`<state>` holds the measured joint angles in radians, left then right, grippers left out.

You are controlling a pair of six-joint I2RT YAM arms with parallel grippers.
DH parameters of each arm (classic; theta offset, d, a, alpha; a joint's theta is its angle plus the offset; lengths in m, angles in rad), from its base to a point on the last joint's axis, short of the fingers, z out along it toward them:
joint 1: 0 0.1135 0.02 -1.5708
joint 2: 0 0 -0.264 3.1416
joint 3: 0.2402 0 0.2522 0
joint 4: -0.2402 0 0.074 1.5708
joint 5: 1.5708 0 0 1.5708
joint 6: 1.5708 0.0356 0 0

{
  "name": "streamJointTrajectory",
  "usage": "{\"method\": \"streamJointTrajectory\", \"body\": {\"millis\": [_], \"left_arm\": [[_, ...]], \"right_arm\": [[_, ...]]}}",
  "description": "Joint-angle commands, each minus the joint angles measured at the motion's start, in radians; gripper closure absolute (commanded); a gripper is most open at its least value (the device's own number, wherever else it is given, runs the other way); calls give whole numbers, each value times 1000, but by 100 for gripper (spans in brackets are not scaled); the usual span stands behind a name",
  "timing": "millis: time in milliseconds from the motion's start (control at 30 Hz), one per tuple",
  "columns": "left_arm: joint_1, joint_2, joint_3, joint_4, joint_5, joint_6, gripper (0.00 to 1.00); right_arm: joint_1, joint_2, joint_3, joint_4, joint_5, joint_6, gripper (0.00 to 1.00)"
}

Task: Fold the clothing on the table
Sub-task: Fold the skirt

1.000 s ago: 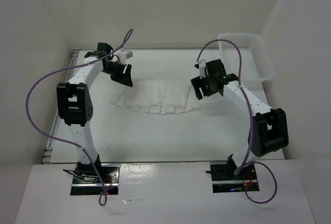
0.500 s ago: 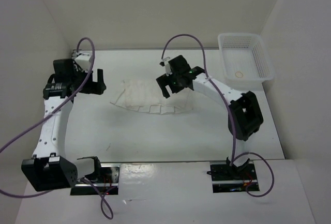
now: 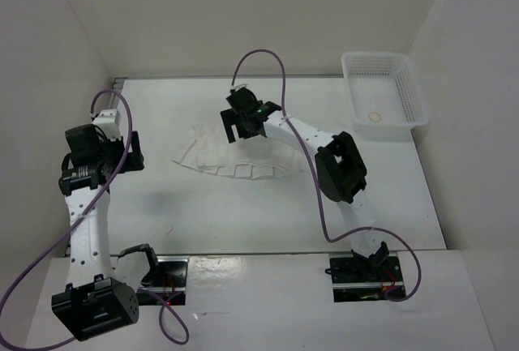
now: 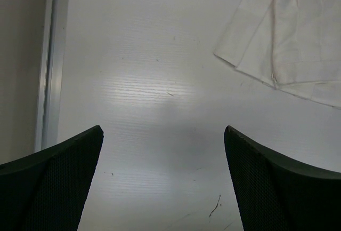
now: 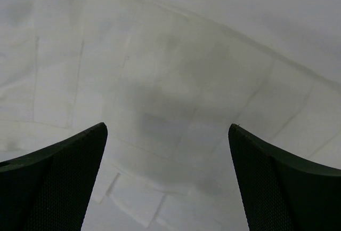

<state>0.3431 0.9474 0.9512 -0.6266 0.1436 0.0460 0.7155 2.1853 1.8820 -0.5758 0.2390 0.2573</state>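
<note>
Clothing lies flat mid-table as a wide strip, scalloped hem along the near edge. Right claw hangs right over it, jaws spread wide, nothing between them. Cloth fills most of the wrist view beneath, with creases and fold lines visible. Can't tell whether the fingertips touch the fabric.

Left claw is also wide open and empty, over bare table. The garment's left corner sits ahead and to the right of it, apart from the fingers. Grey rail runs along on this claw's left.

From above, right claw is over the cloth's far edge, a bit left of centre; left claw is well off the cloth's left end. Mesh basket sits well off to the right claw's right, at the far corner, with a small round object inside — too small to identify.
</note>
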Motion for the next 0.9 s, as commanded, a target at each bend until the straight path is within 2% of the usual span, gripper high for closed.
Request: {"method": "streamJointTrajectory", "body": {"millis": [0, 300, 500, 867], "left_arm": [[22, -24, 4, 45, 25, -14, 0], [40, -33, 4, 45, 34, -14, 0], [40, -33, 4, 45, 34, -14, 0], [40, -33, 4, 45, 44, -5, 0]], "right_arm": [[65, 68, 65, -59, 75, 76, 2], [93, 110, 32, -59, 112, 115, 2], [93, 139, -12, -38, 77, 105, 0], [93, 159, -107, -15, -134, -124, 0]]}}
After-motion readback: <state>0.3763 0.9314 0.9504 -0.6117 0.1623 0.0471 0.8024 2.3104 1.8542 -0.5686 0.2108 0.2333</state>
